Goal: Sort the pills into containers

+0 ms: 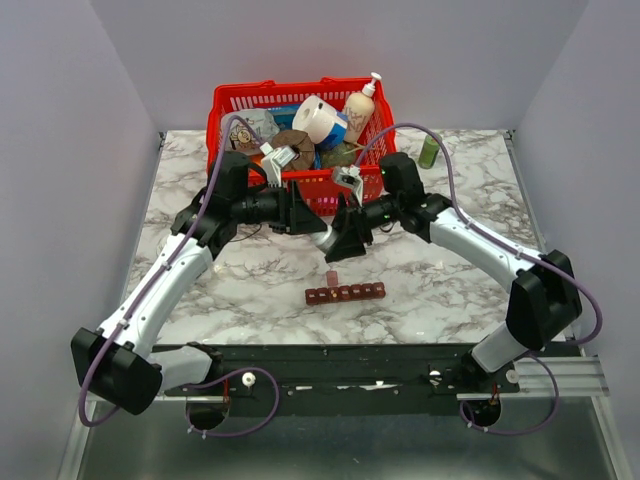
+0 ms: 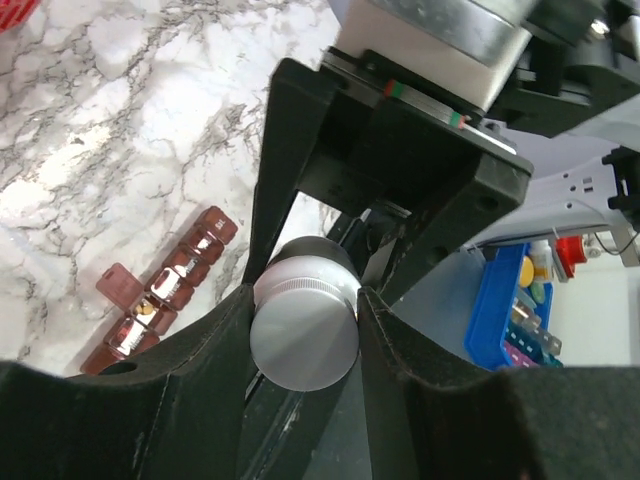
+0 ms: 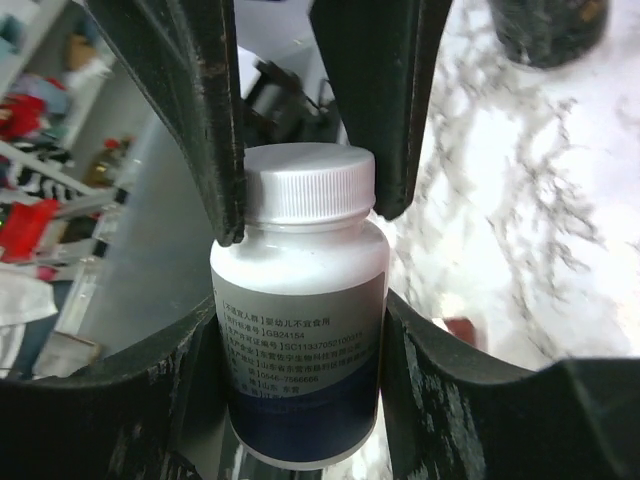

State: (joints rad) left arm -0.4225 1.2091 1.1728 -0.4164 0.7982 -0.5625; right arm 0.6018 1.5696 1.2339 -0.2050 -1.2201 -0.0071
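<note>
Left gripper (image 2: 305,300) and right gripper (image 3: 298,350) share a pill bottle (image 3: 300,260) near the containers (image 1: 345,293).
The left is opening around its white cap (image 2: 305,345); the right clamps the body. The containers lie on the worktop (image 1: 450,270), just toward the arm bases from both, one lid raised.

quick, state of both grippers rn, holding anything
Left gripper: fingers opening around the white cap.
Right gripper: fingers closed around the body of the white bottle.
</note>
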